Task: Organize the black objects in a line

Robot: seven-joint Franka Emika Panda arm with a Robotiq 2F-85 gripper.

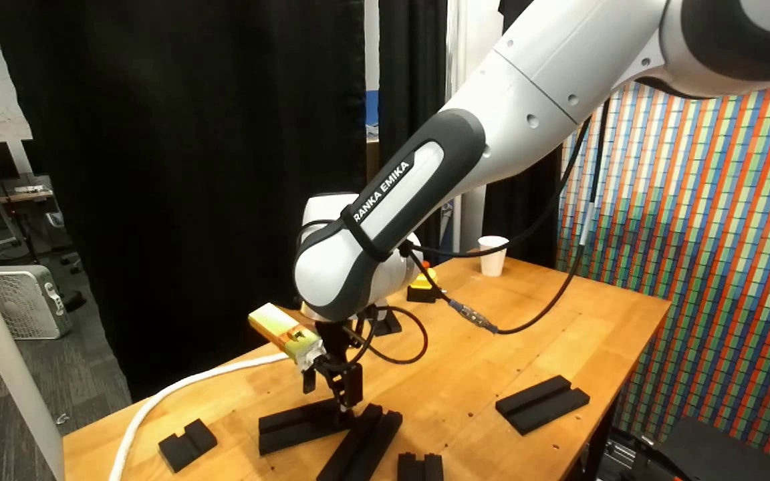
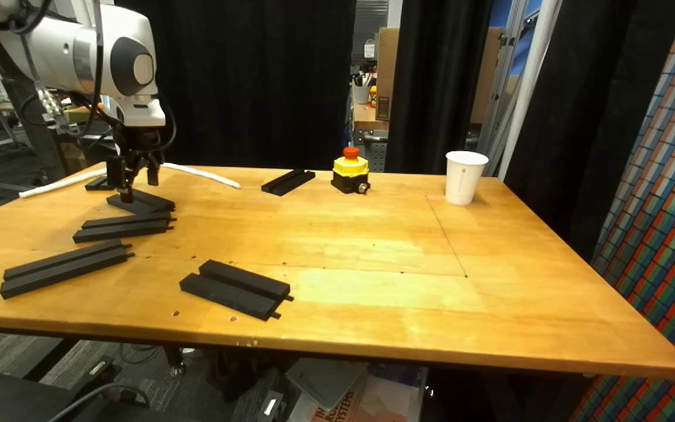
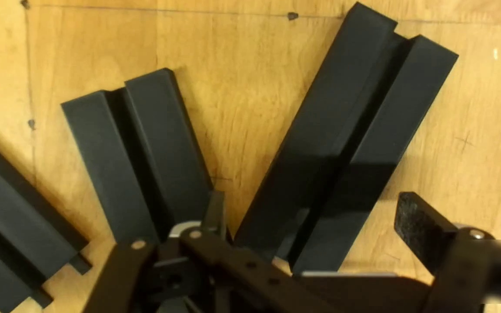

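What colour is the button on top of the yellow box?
The button is red; it shows best in an exterior view.

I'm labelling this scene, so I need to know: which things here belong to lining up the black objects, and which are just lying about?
Part of the job:
six grooved black pieces
gripper, open

Just lying about:
white paper cup
red-and-yellow button box
white cord

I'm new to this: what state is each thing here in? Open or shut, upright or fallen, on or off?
Gripper: open, holding nothing.
Black blocks: lying flat at differing angles, not yet in a line.
White cup: upright; any contents not visible.
Red button: on top of its yellow box; pressed or not, cannot tell.
Box fan: standing; running or not, cannot tell.
Black curtain: hanging.
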